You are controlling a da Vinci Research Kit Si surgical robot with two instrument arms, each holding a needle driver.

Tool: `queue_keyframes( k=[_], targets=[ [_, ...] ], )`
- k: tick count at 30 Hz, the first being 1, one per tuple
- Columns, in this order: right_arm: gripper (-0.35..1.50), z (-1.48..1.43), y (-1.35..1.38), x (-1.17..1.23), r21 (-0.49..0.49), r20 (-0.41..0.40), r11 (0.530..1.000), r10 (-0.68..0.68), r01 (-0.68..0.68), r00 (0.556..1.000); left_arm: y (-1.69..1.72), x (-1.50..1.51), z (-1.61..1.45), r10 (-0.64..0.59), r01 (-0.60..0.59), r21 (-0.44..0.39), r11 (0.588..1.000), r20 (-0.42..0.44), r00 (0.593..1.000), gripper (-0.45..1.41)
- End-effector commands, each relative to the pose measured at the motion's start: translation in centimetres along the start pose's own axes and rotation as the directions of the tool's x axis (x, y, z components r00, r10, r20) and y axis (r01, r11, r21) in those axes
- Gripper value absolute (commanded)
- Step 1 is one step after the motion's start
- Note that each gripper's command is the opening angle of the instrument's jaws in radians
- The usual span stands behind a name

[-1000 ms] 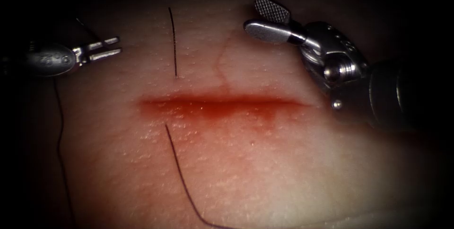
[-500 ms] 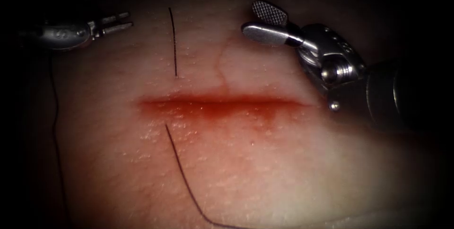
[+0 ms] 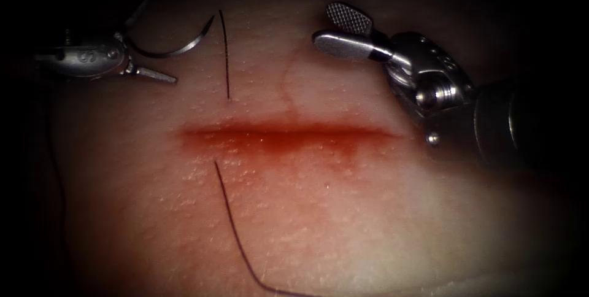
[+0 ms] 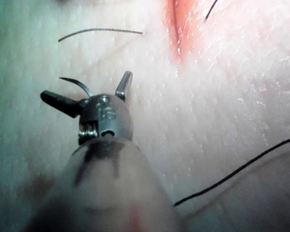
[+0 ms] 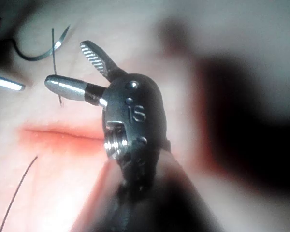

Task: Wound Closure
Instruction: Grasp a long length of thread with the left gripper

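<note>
Tissue (image 3: 343, 223) carries a horizontal cut (image 3: 288, 132) with red fluid (image 3: 276, 143); thread (image 3: 225, 57) enters above the cut at 11 o'clock and exits below. Left tool (image 3: 147, 57), at 10 o'clock, jaws wide; the needle (image 3: 175, 48) arcs between them, lying on the tissue, grip undeterminable. Right tool (image 3: 340, 30), at 1 o'clock, jaws wide, empty; left wrist view shows the needle tip (image 4: 67, 79).

- Needle (image 3: 175, 48): rear end hidden at left tool (image 3: 144, 57); grip point along the curve cannot be told.
- Thread (image 3: 236, 235): run cut off by endoscope view's lower edge.
- Right tool (image 5: 79, 67): shaft blurred, possibly out of focus.
</note>
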Motion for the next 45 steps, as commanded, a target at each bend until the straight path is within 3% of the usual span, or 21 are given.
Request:
queue_keyframes(
  k=[1, 4, 6, 9, 13, 14, 16, 19, 23, 31, 37, 41, 45],
  targets=[
    [1.03, 0.06, 0.01, -0.06, 0.002, -0.001, 1.000, 0.001, -0.001, 1.000, 0.00, -0.02, 0.07, 0.001, -0.001, 0.002, 1.000, 0.000, 1.000, 1.08],
    [1.03, 0.06, 0.01, -0.06, 0.003, 0.000, 1.000, 0.000, 0.000, 1.000, 0.02, -0.01, 0.02, -0.002, 0.002, 0.003, 1.000, 0.005, 1.000, 0.88],
    [1.03, 0.05, 0.02, -0.07, 0.007, 0.000, 1.000, -0.006, 0.006, 1.000, 0.08, 0.02, -0.03, -0.006, 0.005, -0.026, 1.000, -0.014, 1.000, 0.52],
    [1.05, 0.04, 0.02, -0.07, 0.007, 0.006, 1.000, -0.019, 0.019, 1.000, 0.15, 0.09, -0.10, -0.014, 0.012, -0.050, 0.999, -0.037, 0.999, 0.25],
    [0.91, 0.00, 0.05, -0.04, 0.011, 0.085, 0.987, -0.159, 0.159, 0.984, 0.28, 0.26, -0.26, -0.036, 0.031, -0.087, 0.996, -0.053, 0.998, 0.17],
    [0.95, 0.01, 0.05, -0.04, 0.011, 0.113, 0.979, -0.203, 0.203, 0.973, 0.30, 0.29, -0.29, -0.040, 0.034, -0.093, 0.995, -0.055, 0.998, 0.17],
    [1.22, 0.03, 0.06, -0.01, 0.026, 0.210, 0.938, -0.342, 0.345, 0.916, 0.36, 0.40, -0.38, -0.052, 0.046, -0.106, 0.993, -0.060, 0.997, 0.20],
    [1.23, 0.03, 0.06, -0.01, 0.058, 0.282, 0.895, -0.439, 0.442, 0.853, 0.42, 0.51, -0.48, -0.064, 0.057, -0.115, 0.992, -0.059, 0.996, 0.27],
    [1.27, 0.02, 0.06, -0.03, 0.095, 0.287, 0.845, -0.529, 0.526, 0.799, 0.58, 0.73, -0.65, -0.089, 0.077, -0.152, 0.985, -0.076, 0.993, 0.34],
    [1.37, -0.01, 0.01, -0.06, 0.136, 0.267, 0.804, -0.592, 0.579, 0.760, 0.72, 1.02, -0.85, -0.097, 0.074, -0.201, 0.977, -0.106, 0.990, 0.36],
    [1.30, -0.11, -0.08, -0.12, 0.221, 0.236, 0.763, -0.646, 0.608, 0.726, 0.99, 1.24, -1.00, -0.090, 0.062, -0.269, 0.961, -0.092, 0.992, 0.36],
    [1.20, -0.13, -0.11, -0.13, 0.249, 0.235, 0.759, -0.650, 0.602, 0.723, 1.28, 1.63, -1.10, -0.051, 0.025, -0.321, 0.947, -0.074, 0.996, 0.37],
    [1.20, -0.13, -0.10, -0.12, 0.250, 0.235, 0.759, -0.650, 0.601, 0.722, 1.49, 1.96, -1.23, -0.014, -0.003, -0.306, 0.952, -0.054, 0.998, 0.41]
  ],
)
